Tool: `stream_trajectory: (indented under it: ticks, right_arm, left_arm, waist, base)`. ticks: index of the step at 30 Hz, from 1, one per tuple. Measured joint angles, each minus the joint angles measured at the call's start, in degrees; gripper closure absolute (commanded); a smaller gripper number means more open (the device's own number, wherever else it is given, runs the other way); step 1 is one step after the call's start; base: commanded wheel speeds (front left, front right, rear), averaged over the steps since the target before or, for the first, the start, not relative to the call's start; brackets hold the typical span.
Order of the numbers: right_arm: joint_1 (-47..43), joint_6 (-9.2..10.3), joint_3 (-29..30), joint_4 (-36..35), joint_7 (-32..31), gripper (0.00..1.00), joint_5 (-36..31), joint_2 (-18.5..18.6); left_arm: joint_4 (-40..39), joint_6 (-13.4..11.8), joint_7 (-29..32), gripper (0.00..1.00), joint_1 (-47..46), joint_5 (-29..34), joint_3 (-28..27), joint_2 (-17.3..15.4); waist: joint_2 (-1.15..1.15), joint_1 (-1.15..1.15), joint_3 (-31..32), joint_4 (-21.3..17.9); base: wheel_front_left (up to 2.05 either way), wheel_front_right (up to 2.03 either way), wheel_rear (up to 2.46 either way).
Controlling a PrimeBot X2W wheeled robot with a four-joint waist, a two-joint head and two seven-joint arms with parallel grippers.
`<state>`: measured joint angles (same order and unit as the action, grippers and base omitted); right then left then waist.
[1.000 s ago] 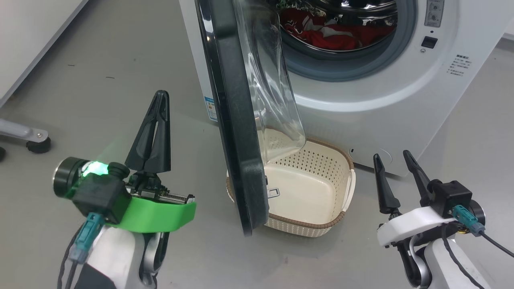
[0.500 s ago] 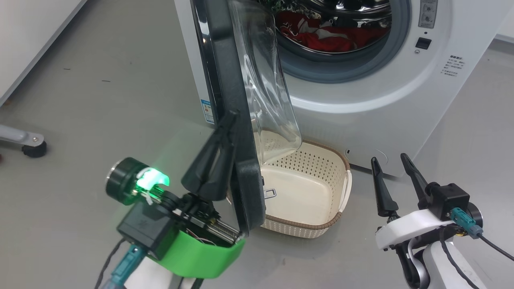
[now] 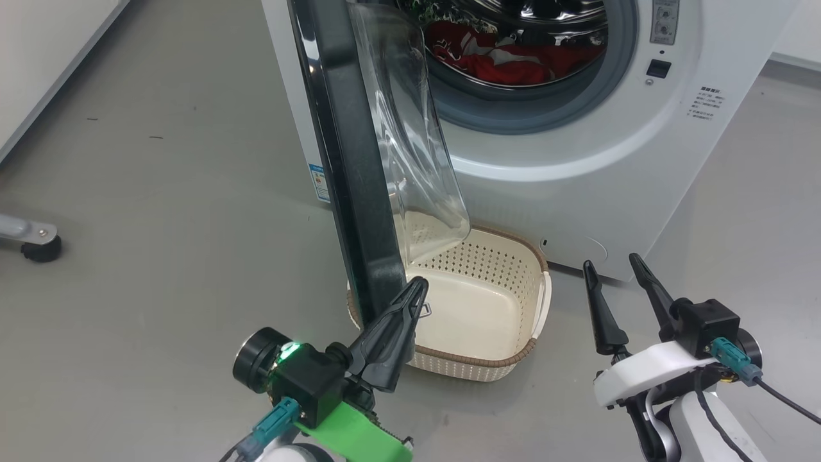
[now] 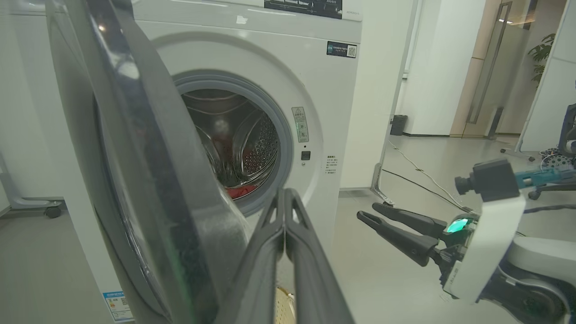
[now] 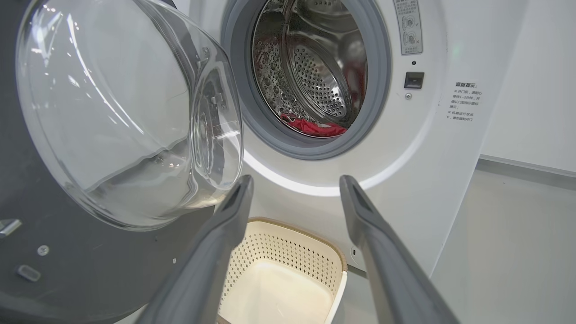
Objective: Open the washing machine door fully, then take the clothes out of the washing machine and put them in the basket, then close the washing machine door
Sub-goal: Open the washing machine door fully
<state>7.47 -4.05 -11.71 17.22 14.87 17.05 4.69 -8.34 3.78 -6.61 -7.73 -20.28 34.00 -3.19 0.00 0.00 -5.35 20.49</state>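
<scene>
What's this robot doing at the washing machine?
The robot is at the washing machine door, which stands partly open. Its shut left gripper is by the door's lower edge; the right gripper hangs open nearby. The red clothes lie in the drum, and the basket below is empty.

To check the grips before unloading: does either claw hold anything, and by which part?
Nothing is held. The left claw is shut on nothing, its tip beside the lower edge of the washing machine door. The right claw is open and empty.
</scene>
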Motion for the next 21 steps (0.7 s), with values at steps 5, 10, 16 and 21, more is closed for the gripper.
stream_trajectory:
  ticks: [5, 10, 16, 21]
  right_arm:
    - [-0.07, -0.13, 0.02, 0.14, 0.0, 0.0, -0.08, -0.23]
    - [-0.07, -0.45, 0.16, 0.21, 0.0, 0.0, -0.2, -0.42]
    - [-0.07, -0.6, 0.36, 0.38, 0.0, 0.0, -0.51, -0.65]
    - [-0.07, -0.76, 0.77, 0.49, 0.0, 0.0, -0.52, -0.69]
  left_arm:
    - [2.55, -0.04, 1.33, 1.0, 0.24, -0.49, -0.33, -0.01]
    - [4.2, -0.55, 2.0, 1.0, 0.25, -1.86, -0.85, 0.0]
    - [5.95, -0.73, 2.04, 1.0, 0.25, -2.99, -1.57, 0.03]
    - [6.77, -1.08, 2.07, 1.0, 0.24, -3.96, -2.41, 0.09]
  waist:
    - [0.0, 0.0, -0.14, -0.51]
    - [0.0, 0.0, -0.34, -1.01]
    - [0.0, 0.0, -0.66, -1.47]
    - [0.0, 0.0, -0.94, -1.64]
  base:
    - [0.0, 0.0, 0.0]
    - [0.0, 0.0, 0.0]
    - [0.0, 0.0, 0.0]
    - [0.0, 0.0, 0.0]
